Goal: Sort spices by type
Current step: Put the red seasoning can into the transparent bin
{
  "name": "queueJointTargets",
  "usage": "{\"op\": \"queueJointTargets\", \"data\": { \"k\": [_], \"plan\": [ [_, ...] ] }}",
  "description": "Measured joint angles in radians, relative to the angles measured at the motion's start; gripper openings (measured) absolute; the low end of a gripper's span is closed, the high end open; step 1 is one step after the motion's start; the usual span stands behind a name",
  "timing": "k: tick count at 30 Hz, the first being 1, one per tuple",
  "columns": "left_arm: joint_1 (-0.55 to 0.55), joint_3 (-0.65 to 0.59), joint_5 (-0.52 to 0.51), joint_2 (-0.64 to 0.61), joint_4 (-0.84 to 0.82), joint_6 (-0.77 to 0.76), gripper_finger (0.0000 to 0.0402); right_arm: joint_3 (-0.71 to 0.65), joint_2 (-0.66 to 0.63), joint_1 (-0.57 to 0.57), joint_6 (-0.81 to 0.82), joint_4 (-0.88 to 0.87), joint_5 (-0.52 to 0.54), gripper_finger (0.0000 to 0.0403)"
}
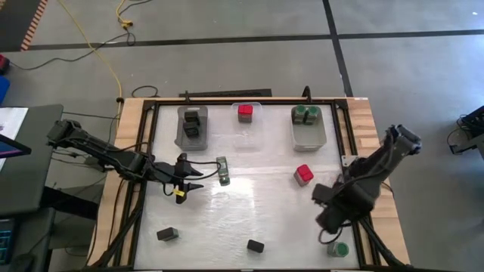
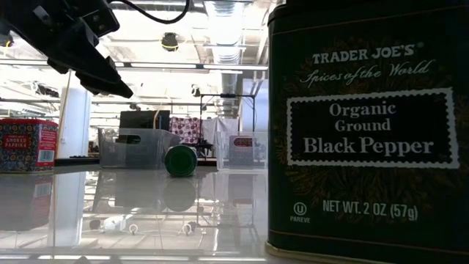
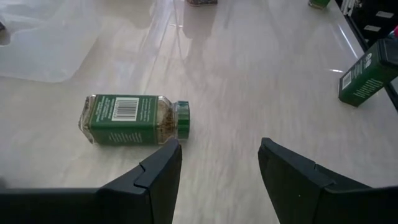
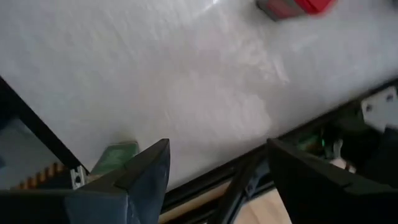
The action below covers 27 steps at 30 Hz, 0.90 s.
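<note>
From above, my left hand (image 1: 198, 180) hovers over the left part of the tabletop (image 1: 249, 219), fingers partly apart and holding nothing, just beside a green-lidded jar (image 1: 223, 171) lying on its side. My right hand (image 1: 321, 195) hangs near the right edge, open and empty, near a red box (image 1: 303, 174). Along the far edge stand three clear bins: the left bin (image 1: 192, 127) holds black boxes, the middle bin (image 1: 246, 117) a red one, the right bin (image 1: 308, 125) green-lidded jars. Two black boxes (image 1: 167, 235) (image 1: 255, 245) sit near the near edge, and another jar (image 1: 339, 248) sits at the near right corner.

From tabletop height, a black pepper tin (image 2: 370, 125) fills the right side, a red tin (image 2: 28, 145) stands at the left, and the fallen jar (image 2: 179, 160) shows its lid.

From my left wrist, the jar (image 3: 134, 119) lies just ahead of one finger (image 3: 155, 180).

From my right wrist, my fingers (image 4: 140, 180) stand wide over the bare tabletop; the red box (image 4: 295, 7) is well apart.
</note>
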Motion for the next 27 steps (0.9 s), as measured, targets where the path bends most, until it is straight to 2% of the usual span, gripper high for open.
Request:
{"op": "queueJointTargets", "data": {
  "k": [6, 13, 21, 27],
  "plan": [
    [0.0, 0.0, 0.0, 0.0, 0.0, 0.014, 0.0204, -0.085, -0.092, 0.106, 0.134, 0.102, 0.001, 0.0294],
    [0.001, 0.0, -0.032, 0.0, 0.0, 0.05, 0.0204, -0.094, -0.032, 0.215, 0.138, 0.198, 0.001, 0.0294],
    [0.032, 0.0, -0.037, 0.0, 0.001, 0.051, 0.0204, -0.094, 0.01, 0.276, 0.142, 0.335, 0.0, 0.0294],
    [0.067, 0.0, -0.04, 0.0, -0.001, 0.073, 0.0204, -0.094, 0.031, 0.306, 0.216, 0.391, 0.0, 0.0294]
  ]
}}
